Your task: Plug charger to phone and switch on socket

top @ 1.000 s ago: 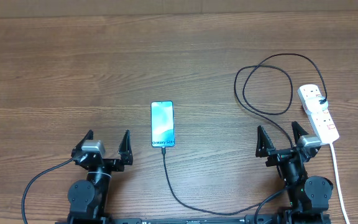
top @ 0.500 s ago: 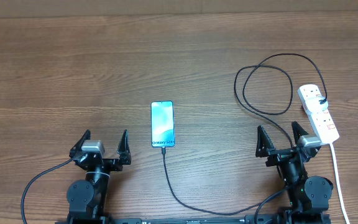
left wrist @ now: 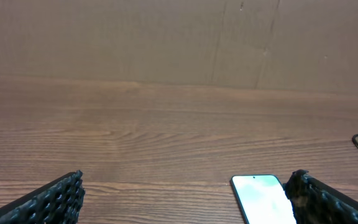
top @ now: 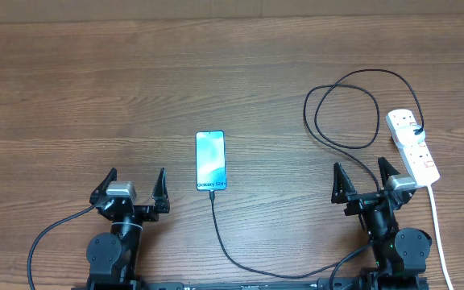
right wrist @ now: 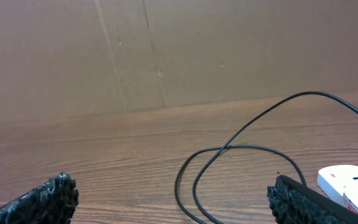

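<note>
The phone (top: 210,160) lies screen up at the table's middle, its screen glowing light blue; it also shows in the left wrist view (left wrist: 261,198) at the lower right. The charger's black cable (top: 343,147) loops at the right, one end at the socket and the other end meeting the phone's near end (top: 212,192). The loop shows in the right wrist view (right wrist: 229,152). The white socket strip (top: 412,145) lies at the far right, also in the right wrist view (right wrist: 352,185). My left gripper (top: 132,183) is open and empty left of the phone. My right gripper (top: 364,176) is open and empty, just left of the socket.
The socket's white cord (top: 440,234) runs toward the front edge at the right. A brown cardboard wall (left wrist: 179,37) stands behind the table. Each arm's own black cable (top: 47,238) trails along the front.
</note>
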`<state>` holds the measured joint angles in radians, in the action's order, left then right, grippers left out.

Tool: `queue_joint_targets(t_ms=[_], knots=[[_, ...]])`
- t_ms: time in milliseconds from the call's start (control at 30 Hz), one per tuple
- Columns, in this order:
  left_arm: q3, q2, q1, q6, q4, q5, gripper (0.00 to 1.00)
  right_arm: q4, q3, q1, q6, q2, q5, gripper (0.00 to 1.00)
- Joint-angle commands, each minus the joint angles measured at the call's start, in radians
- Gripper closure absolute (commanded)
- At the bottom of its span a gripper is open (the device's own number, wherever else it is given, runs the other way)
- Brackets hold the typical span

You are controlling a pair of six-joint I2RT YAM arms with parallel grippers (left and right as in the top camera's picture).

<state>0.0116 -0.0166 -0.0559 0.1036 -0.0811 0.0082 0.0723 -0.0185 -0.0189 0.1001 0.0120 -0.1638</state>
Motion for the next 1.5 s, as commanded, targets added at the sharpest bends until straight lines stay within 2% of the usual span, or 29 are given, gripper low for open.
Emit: queue_joint_targets(t_ms=[0,767,1467], knots=[[-0.007,0.013,0.011,-0.014,0.004,0.008,0.00,-0.003,0.011,0.001,-0.008,-0.009,0.014,0.00],[-0.007,0.013,0.011,-0.014,0.004,0.008,0.01,-0.003,0.011,-0.009,-0.008,-0.009,0.014,0.00],[-0.007,0.013,0.011,-0.014,0.004,0.008,0.00,-0.003,0.011,0.056,-0.008,-0.009,0.014,0.00]])
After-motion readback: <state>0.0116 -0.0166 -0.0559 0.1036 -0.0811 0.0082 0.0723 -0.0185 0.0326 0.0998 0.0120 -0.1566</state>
